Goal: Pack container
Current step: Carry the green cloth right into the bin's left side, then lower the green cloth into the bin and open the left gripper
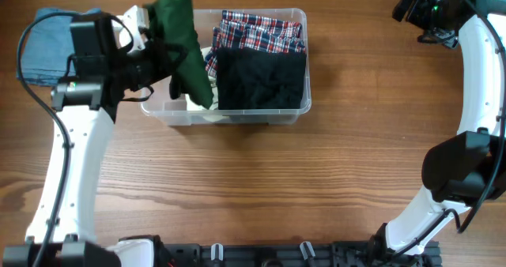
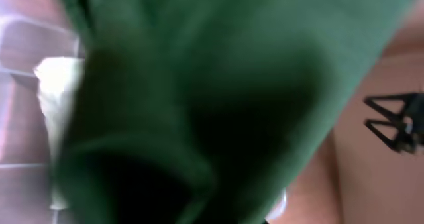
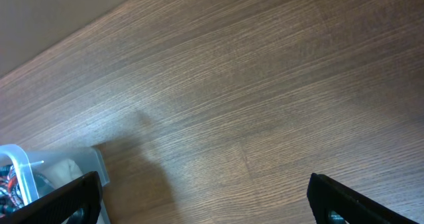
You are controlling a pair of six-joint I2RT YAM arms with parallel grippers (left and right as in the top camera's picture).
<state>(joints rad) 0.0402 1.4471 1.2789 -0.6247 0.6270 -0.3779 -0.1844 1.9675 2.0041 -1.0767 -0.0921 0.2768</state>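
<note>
Left hand is gripping a green garment above the container; right hand is hovering spread wide over the counter.

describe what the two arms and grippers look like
Both the left arm and right arm have white tubular links, black joint housings and looping black cables. The right gripper has black fingers and a green light nearby.
</note>
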